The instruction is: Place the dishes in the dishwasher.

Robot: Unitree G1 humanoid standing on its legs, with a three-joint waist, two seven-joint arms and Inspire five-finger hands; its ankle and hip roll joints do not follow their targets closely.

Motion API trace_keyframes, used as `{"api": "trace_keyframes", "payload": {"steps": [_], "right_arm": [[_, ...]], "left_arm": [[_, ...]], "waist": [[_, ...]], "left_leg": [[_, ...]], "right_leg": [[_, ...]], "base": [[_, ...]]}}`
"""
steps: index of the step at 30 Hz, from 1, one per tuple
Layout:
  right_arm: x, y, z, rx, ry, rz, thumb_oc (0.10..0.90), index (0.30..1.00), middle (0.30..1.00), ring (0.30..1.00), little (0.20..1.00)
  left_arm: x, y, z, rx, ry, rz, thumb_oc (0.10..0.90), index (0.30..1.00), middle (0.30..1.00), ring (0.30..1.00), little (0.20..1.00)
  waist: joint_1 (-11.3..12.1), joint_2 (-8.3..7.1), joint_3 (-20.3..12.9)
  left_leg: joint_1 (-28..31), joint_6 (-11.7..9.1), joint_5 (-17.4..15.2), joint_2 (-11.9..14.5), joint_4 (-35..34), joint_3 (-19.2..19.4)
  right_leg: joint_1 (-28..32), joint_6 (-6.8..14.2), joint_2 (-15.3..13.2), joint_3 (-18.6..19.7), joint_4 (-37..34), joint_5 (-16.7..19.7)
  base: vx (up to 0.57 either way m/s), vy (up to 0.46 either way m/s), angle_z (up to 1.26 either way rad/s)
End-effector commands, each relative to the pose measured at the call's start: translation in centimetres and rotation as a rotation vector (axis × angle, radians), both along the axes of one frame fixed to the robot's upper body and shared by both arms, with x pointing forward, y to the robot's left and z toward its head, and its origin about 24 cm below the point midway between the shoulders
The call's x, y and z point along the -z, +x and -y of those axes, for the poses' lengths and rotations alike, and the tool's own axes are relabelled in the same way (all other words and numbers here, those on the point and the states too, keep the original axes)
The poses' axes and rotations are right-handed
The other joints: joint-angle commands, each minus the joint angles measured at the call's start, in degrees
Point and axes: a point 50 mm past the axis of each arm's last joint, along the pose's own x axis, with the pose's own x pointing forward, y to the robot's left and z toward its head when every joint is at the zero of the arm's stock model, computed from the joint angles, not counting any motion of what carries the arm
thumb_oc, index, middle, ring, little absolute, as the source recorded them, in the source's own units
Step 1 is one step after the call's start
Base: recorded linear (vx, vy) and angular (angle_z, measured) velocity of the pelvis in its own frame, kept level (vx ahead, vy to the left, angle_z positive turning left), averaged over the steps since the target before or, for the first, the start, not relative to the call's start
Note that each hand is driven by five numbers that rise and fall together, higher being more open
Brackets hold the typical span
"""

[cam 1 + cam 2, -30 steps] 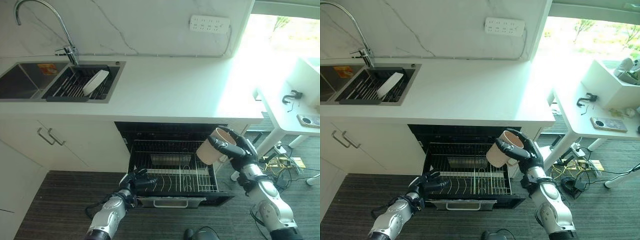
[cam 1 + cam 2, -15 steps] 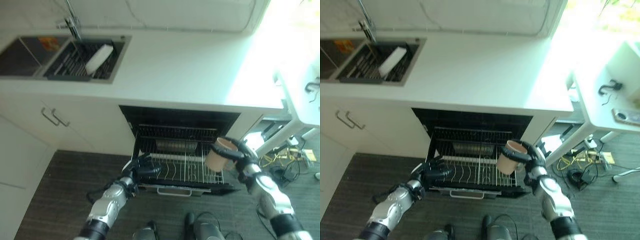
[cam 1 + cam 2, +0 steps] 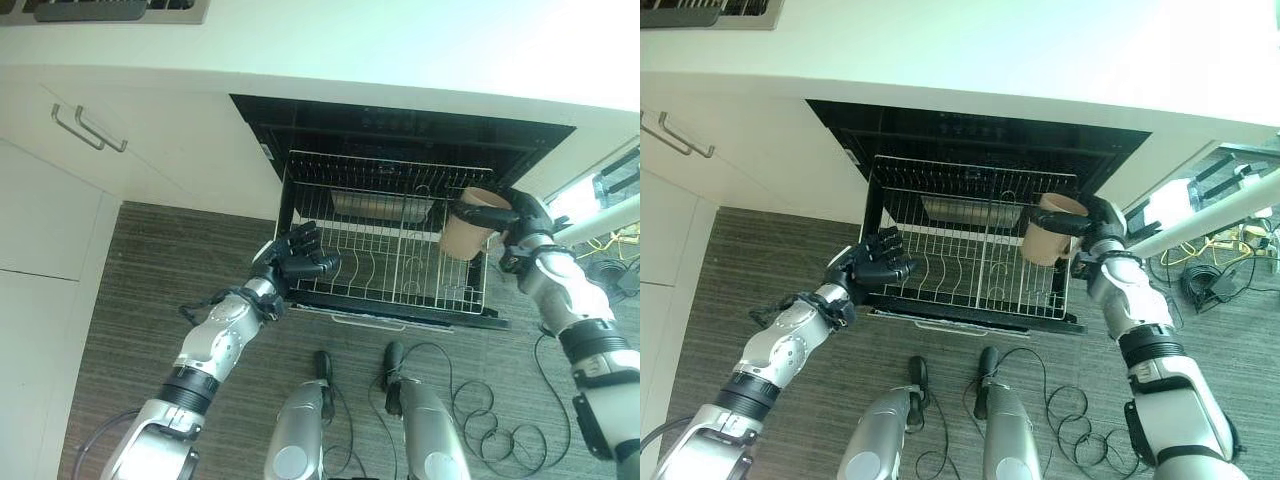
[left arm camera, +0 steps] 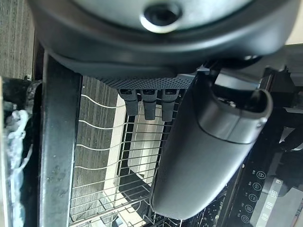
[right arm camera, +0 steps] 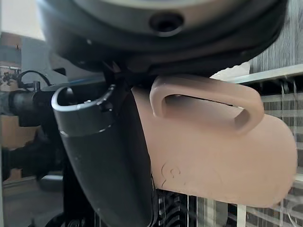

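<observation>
While the mug (image 3: 468,222) hangs over the right rear of the pulled-out rack (image 3: 385,262), upright and not yet set down, the right hand (image 3: 522,222) has it clasped with the thumb against its wall, handle toward the palm in the right wrist view. Left hand (image 3: 300,258) sits at the rack's front-left corner, fingers loosely extended, gripping nothing I can see. Dishwasher (image 3: 970,135) is open under the counter (image 3: 1040,50); the rack looks bare apart from a shallow tray (image 3: 382,205) near the back.

Progress, my read: first item in transit, nothing loaded. Left to do: lower mug into the tines, release, then fetch whatever's in the sink.

Versus a second ago: camera tipped down, sink gone off the top. Mug dropped from counter-edge height to just above the rack. Left hand roughly unchanged.
</observation>
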Motion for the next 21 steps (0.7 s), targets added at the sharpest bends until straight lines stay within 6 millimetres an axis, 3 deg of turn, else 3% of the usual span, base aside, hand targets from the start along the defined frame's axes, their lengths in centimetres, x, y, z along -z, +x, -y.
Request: {"api": "trace_keyframes", "payload": {"steps": [1, 10, 15, 21], "right_arm": [[-5.9, 0.7, -0.3, -0.044, -0.075, 0.206, 0.400, 0.300, 0.300, 0.300, 0.300], [-5.3, 1.0, 0.6, -0.021, -0.118, 0.136, 0.400, 0.300, 0.300, 0.300, 0.300], [-5.0, 1.3, 0.3, -0.031, -0.106, 0.119, 0.400, 0.300, 0.300, 0.300, 0.300], [-4.4, 1.5, -0.1, -0.046, -0.213, 0.062, 0.400, 0.300, 0.300, 0.300, 0.300]], "left_arm": [[-1.5, -0.8, 0.4, 0.073, -0.011, 0.097, 0.800, 0.900, 0.900, 0.900, 0.900], [-2.3, -0.8, 0.3, 0.085, -0.022, 0.117, 0.800, 0.900, 0.900, 0.900, 0.900], [-2.6, -0.7, 0.3, 0.091, -0.035, 0.130, 0.800, 0.900, 0.900, 0.900, 0.900], [-3.3, -0.7, 0.4, 0.094, -0.043, 0.156, 0.800, 0.900, 0.900, 0.900, 0.900]], "waist": [[0.7, -1.15, -5.5], [1.2, -0.63, -4.6], [1.4, -0.18, -4.0], [1.4, 0.08, -3.3]], "left_leg": [[-0.7, -3.1, -3.4, 2.2, 0.4, -4.8], [-1.2, -3.1, -3.4, 2.1, 0.4, -4.7], [-1.5, -3.0, -3.4, 1.8, 0.4, -4.7], [-1.7, -2.9, -3.5, 1.4, 0.4, -4.6]], "right_leg": [[2.8, 7.6, -5.8, 0.4, 0.3, -6.2], [2.3, 7.6, -6.0, 0.0, 0.3, -6.1], [1.9, 7.6, -6.2, -0.1, 0.3, -6.0], [1.5, 7.7, -6.2, 0.1, 0.3, -5.8]], "base": [[0.00, 0.000, 0.00], [0.00, 0.003, 0.01], [-0.01, 0.008, 0.02], [0.00, 0.006, 0.00]]}}
